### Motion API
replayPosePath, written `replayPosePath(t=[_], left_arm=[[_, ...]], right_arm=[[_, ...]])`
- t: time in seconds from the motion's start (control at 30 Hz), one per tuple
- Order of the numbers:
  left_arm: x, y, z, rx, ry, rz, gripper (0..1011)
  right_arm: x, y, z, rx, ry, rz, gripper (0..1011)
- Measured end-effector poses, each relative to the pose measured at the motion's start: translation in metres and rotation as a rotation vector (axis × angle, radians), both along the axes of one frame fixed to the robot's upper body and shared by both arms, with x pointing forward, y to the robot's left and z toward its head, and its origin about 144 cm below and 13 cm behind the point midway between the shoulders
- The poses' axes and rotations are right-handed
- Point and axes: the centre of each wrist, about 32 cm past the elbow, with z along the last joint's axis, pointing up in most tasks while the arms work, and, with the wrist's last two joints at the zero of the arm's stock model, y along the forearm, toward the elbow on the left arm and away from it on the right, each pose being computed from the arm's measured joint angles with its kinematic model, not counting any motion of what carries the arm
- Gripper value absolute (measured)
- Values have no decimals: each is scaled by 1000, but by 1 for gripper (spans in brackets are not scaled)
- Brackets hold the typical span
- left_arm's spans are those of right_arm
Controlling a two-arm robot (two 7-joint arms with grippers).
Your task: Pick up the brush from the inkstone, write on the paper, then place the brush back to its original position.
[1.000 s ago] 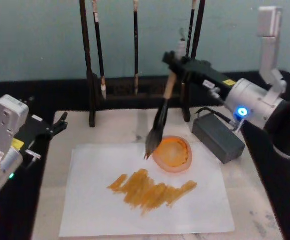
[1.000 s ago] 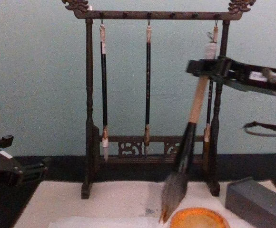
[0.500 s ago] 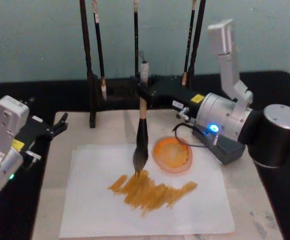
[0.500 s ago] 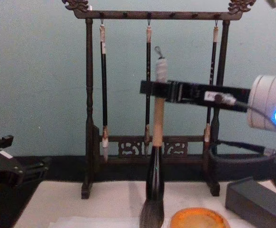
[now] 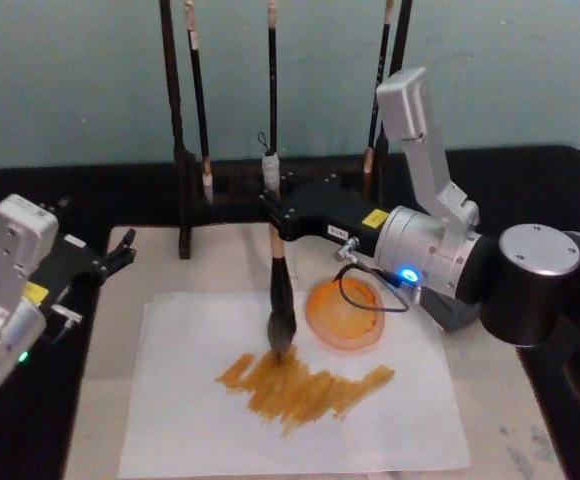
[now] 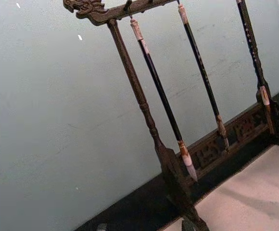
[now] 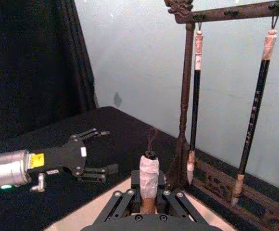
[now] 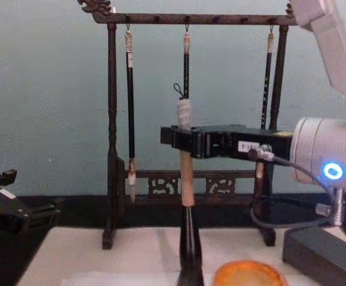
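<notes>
Paper toward counter front, orange strokes across it. Brush upright, bristles pressed on strokes' far edge, lower than before. Right hand clamps handle below cap, also lower. Left hand off counter's left edge, fingers apart, empty. Brush rack at far edge.

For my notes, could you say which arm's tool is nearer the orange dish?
Right. The right tool, gripping the brush, hangs just left of the orange dish; the left tool sits beyond the paper's left edge.

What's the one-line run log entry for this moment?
phase: writing | right gripper: shut on brush, upright, bristles on orange strokes on paper | left gripper: open, parked at left
</notes>
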Motion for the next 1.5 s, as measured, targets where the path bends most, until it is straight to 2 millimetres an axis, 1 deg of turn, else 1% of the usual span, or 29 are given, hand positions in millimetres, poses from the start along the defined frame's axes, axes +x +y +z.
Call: replayPosePath(t=[0.47,0.7,0.93,1.1,1.33,1.5], left_arm=[[0,0,0,0,0,0,1010],[0,0,0,0,0,0,1010],[0,0,0,0,0,0,1010],[0,0,0,0,0,0,1010],[0,0,0,0,0,0,1010],[0,0,0,0,0,0,1010]], right_arm=[[3,-5,-4,-27,-33,-59,168],[2,-6,-1,-20,-45,-64,168],[2,4,6,9,-62,-26,168],[4,12,6,30,-61,0,168],[6,19,-1,41,-35,17,168],[6,19,-10,38,-6,12,168]])
